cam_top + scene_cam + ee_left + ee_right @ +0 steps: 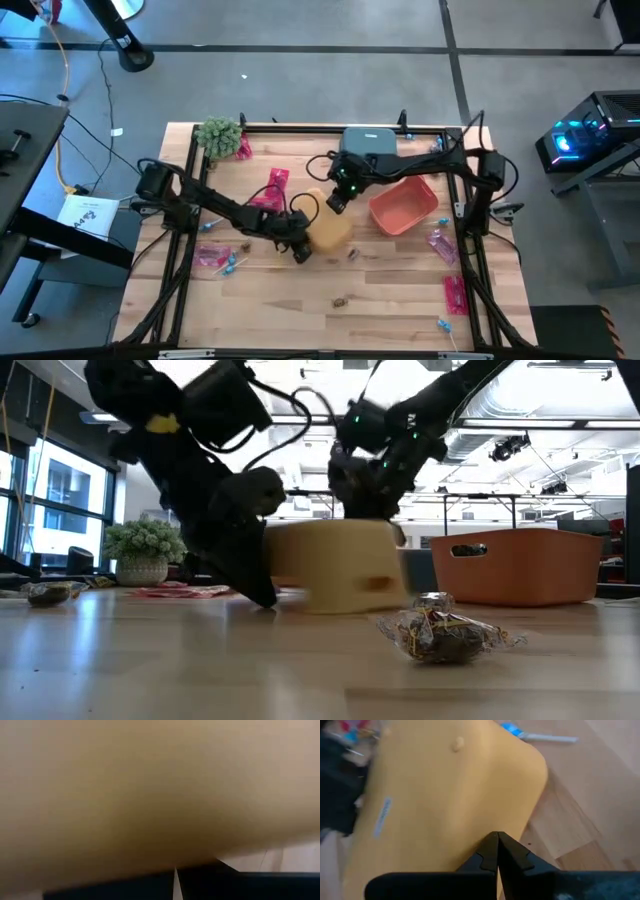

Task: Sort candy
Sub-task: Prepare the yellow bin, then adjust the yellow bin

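Observation:
The yellow bin stands upside down at mid-table, rim on the wood, its bottom facing up. My left gripper is shut and low against the bin's left side. My right gripper is shut on top of the bin. Pink packets lie flat around it. One blue-headed lollipop lies near the left, another at the near right. A brown wrapped piece lies on the wood near the bin, a second closer to the near edge. My left gripper slants down from the table's left, shut fingertips at table level against the bin's left wall, close to its rim; whether they reach under the rim is hidden. My right gripper comes from above and the far right, its shut fingertips set on the upturned bottom near its far edge.
The orange bin stands right of the yellow one and the grey-blue bin at the far edge. A fuzzy green plant ball sits at the far left corner. Black frame rails run along the table's sides. Bare wood lies toward the near edge.

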`<action>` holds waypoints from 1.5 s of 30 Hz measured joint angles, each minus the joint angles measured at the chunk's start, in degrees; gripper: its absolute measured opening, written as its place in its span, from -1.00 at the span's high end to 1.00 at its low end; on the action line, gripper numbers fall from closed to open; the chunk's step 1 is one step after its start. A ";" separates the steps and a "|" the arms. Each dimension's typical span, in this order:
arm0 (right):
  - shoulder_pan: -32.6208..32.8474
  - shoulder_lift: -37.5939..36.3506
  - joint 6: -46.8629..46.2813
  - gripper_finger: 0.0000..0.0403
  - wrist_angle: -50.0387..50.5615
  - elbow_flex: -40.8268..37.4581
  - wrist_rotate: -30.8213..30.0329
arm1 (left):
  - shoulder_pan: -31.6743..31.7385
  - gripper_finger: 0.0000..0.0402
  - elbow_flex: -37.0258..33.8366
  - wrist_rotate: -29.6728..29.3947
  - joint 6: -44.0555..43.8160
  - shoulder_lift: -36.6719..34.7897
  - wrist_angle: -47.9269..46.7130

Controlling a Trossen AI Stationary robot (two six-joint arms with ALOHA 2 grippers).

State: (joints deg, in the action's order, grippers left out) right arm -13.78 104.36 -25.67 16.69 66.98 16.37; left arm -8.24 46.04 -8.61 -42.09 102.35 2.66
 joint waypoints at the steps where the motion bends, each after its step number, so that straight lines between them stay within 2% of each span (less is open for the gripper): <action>1: -0.04 -0.74 -0.03 1.00 -0.08 0.00 0.05 | 0.76 1.00 0.00 0.00 0.00 -0.07 -0.65; 11: -0.13 -6.30 -3.67 1.00 -1.18 0.02 0.12 | 6.51 1.00 0.07 0.74 5.47 -0.12 -1.60; 17: 1.84 -7.50 -5.24 1.00 -5.72 0.17 3.80 | 8.25 1.00 0.44 -4.03 9.67 -0.24 -7.88; 27: 5.16 -6.40 -3.99 1.00 -10.78 0.13 -1.10 | 10.77 1.00 0.44 -2.15 12.46 -1.64 -15.59; 30: 4.51 -8.03 -3.36 1.00 -10.57 0.11 -1.71 | 11.22 1.00 0.13 -1.28 12.79 -4.62 -20.52; 33: 3.65 -11.65 -0.85 1.00 -8.23 0.13 -3.68 | 11.18 1.00 -0.56 -2.65 12.78 -10.00 -31.03; 35: 2.83 -14.22 1.41 1.00 -4.59 0.13 -6.93 | 11.12 1.00 -0.31 -5.72 12.21 -14.54 -34.57; 38: 0.85 -17.79 2.88 1.00 2.81 0.13 -15.49 | 11.17 1.00 -0.24 -11.84 10.61 -22.11 -40.08; 41: -3.39 -20.33 2.23 1.00 8.28 0.17 -21.61 | 12.08 1.00 -0.27 -15.38 8.52 -27.98 -36.95; 45: -11.66 -20.67 1.24 1.00 18.57 0.13 -21.91 | 16.12 1.00 -0.09 -13.35 9.61 -31.33 -24.27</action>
State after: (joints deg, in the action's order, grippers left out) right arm -25.44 83.69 -24.43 35.26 67.11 -5.54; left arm 7.88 45.95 -21.96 -32.48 71.02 -21.61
